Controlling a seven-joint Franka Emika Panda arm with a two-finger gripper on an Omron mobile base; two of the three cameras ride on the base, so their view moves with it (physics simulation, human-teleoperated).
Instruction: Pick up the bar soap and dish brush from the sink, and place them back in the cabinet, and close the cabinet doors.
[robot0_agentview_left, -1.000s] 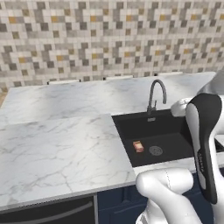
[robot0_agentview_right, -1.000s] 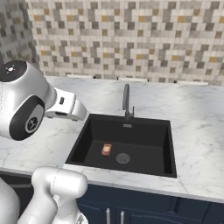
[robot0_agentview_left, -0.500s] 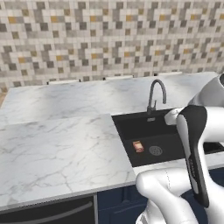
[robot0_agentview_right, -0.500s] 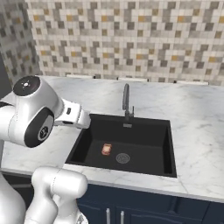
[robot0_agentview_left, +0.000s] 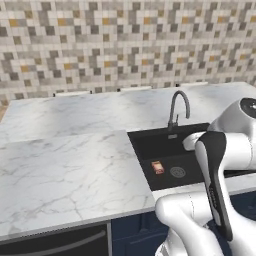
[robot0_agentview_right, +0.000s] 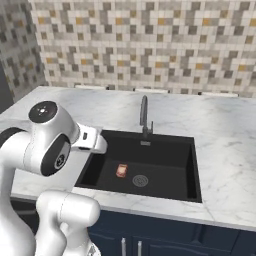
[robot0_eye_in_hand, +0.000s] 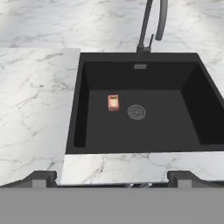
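Note:
The black sink (robot0_eye_in_hand: 170, 127) lies ahead of my hand and lower down. On its floor the reddish-orange bar soap (robot0_eye_in_hand: 113, 103) rests just left of the round silver drain (robot0_eye_in_hand: 136, 112). The soap (robot0_agentview_left: 158, 167) also shows in the left base view and the soap (robot0_agentview_right: 121, 170) in the right base view, in the left half of the sink (robot0_agentview_right: 170, 150). My gripper (robot0_eye_in_hand: 113, 178) hovers high over the sink's front rim, open, with nothing between its fingertips (robot0_eye_in_hand: 41, 178). I cannot make out the dish brush against the black basin. The cabinet and the cabinet doors are in view below the counter.
A curved faucet (robot0_eye_in_hand: 151, 26) rises behind the basin. White marble counter (robot0_agentview_left: 75, 165) spreads to the left and behind, up to a mosaic tile wall (robot0_agentview_right: 150, 45). Navy fronts with short silver handles (robot0_agentview_right: 123, 247) run below the counter's front edge.
My arm has swung down and over toward the sink, so the hand now sits by the basin's near-left corner. The soap has stayed put. The jaws remain open.

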